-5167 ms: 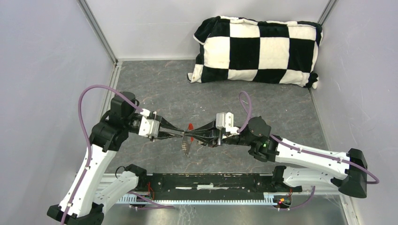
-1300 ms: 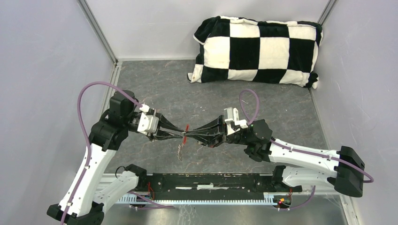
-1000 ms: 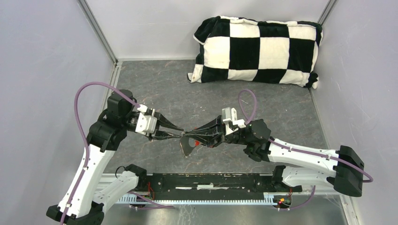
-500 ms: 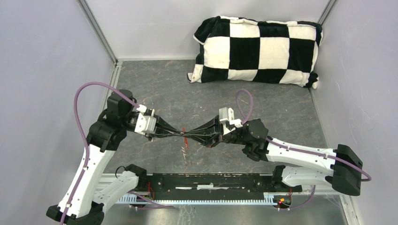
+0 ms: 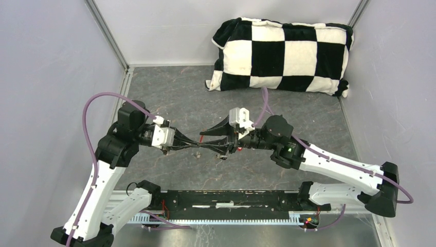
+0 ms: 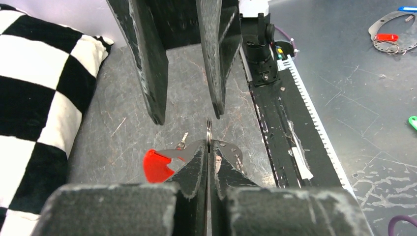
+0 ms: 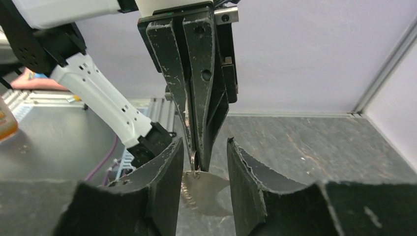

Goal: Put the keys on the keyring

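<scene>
Keyring (image 6: pixel 156 166) is pinched by a thin ring in the left claw (image 6: pixel 208 147), clamped shut, its red end out to one side. Right claw (image 7: pixel 203 145), jaws apart, faces it tip to tip, straddling that ring over the table (image 5: pixel 308 118).

White arm links (image 5: pixel 95 185), black joints (image 5: pixel 121 146), purple cables (image 5: pixel 108 93), scuffed black gripper fingers (image 6: pixel 147 64).
</scene>
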